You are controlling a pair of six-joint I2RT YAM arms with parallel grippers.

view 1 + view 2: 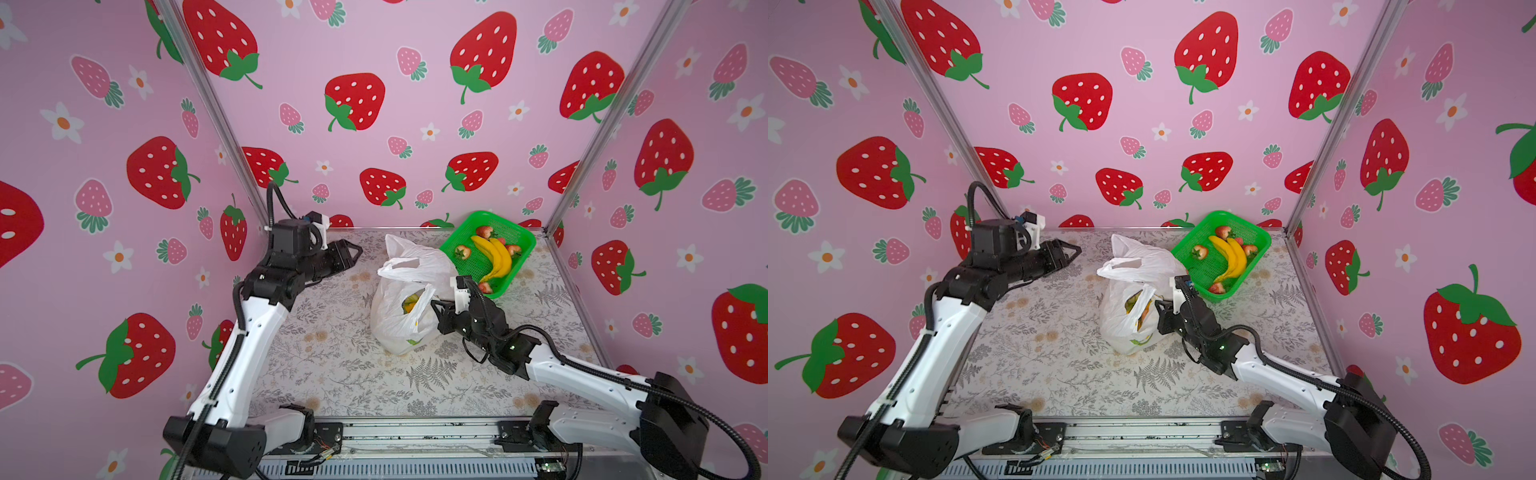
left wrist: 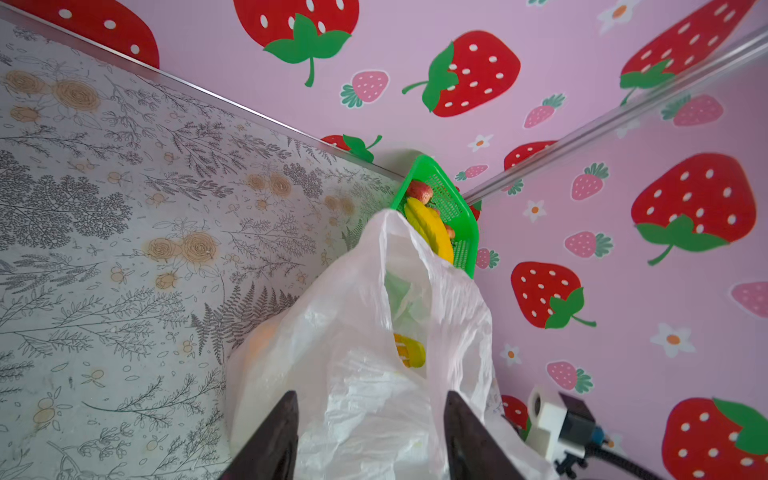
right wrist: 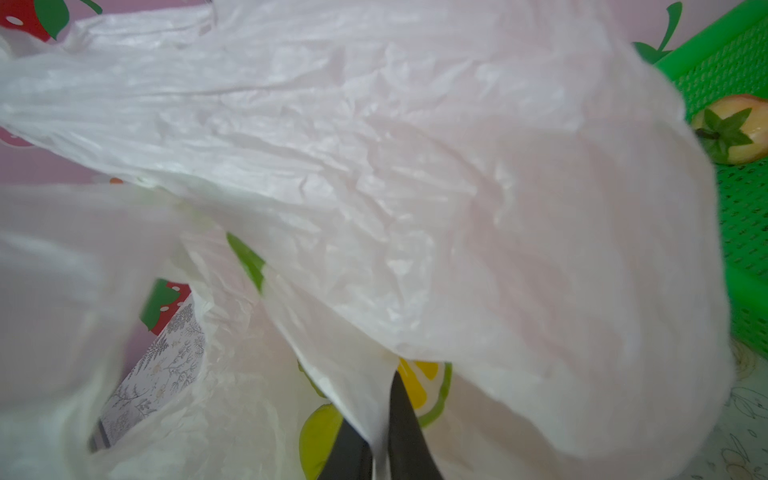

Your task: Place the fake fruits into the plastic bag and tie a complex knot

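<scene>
You're partway: the bag (image 1: 405,307) sits just beside the basket (image 1: 519,245) with some fruit inside, bananas (image 1: 494,257) and strawberries (image 1: 462,252) still in the basket; right gripper (image 3: 380,440) pinches bag film, left gripper (image 1: 353,253) gapes empty beside the bag; no knot yet.

Your left arm is reaching forward from its base, elbow raised, forearm lying roughly level toward the middle of the scene. Its left tool (image 1: 351,254) is standing with jaws apart, as its wrist view confirms, where both fingers (image 2: 274,444) are showing a clear gap and gripping nothing. Your right arm is extending low from its base, angling inward, wrist slightly raised. Its right tool (image 1: 1158,309) is pointing toward the middle; in its wrist view the fingers (image 3: 409,432) are lying almost together, pinching a thin fold of the plastic bag (image 3: 374,187).
</scene>
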